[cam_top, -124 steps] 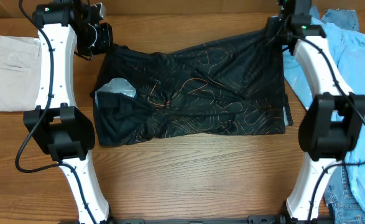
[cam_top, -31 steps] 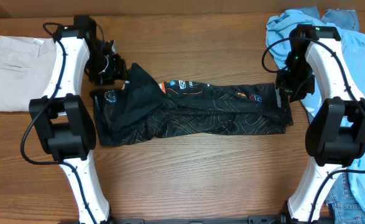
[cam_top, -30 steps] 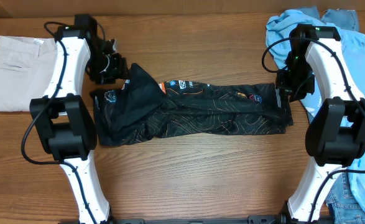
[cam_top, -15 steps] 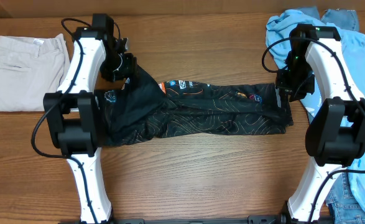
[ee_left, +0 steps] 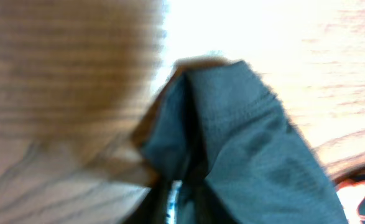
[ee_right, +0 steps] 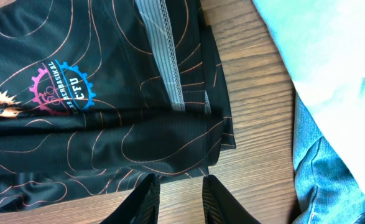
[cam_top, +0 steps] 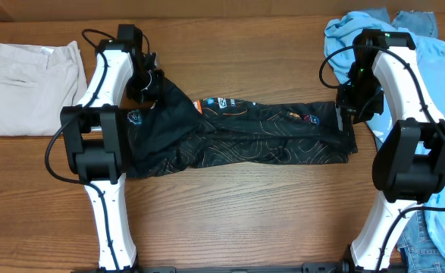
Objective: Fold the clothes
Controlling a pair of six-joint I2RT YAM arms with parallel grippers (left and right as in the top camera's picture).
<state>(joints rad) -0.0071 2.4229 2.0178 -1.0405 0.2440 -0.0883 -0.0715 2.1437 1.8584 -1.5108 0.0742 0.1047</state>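
Note:
The clothes in play are a black sports shirt (cam_top: 245, 140) with thin orange lines, lying as a long band across the table's middle. Its upper-left corner rises in a peak to my left gripper (cam_top: 152, 85). The left wrist view is blurred, but black fabric (ee_left: 250, 143) runs down into the narrow gap of the left gripper (ee_left: 176, 205), which looks shut on it. My right gripper (cam_top: 349, 114) hovers at the shirt's right end. In the right wrist view the right gripper (ee_right: 179, 180) is open over bare wood, just off the shirt's hem (ee_right: 107, 124).
Folded beige trousers (cam_top: 29, 87) lie at the far left. A light blue garment (cam_top: 427, 76) and denim jeans (cam_top: 415, 227) are heaped along the right edge, close to the right arm; both the light blue cloth (ee_right: 331, 50) and the denim (ee_right: 331, 174) show beside the right gripper.
The left arm has swung right onto the shirt's upper-left corner and its jaws have closed on the fabric. The right arm has not moved in the last second.

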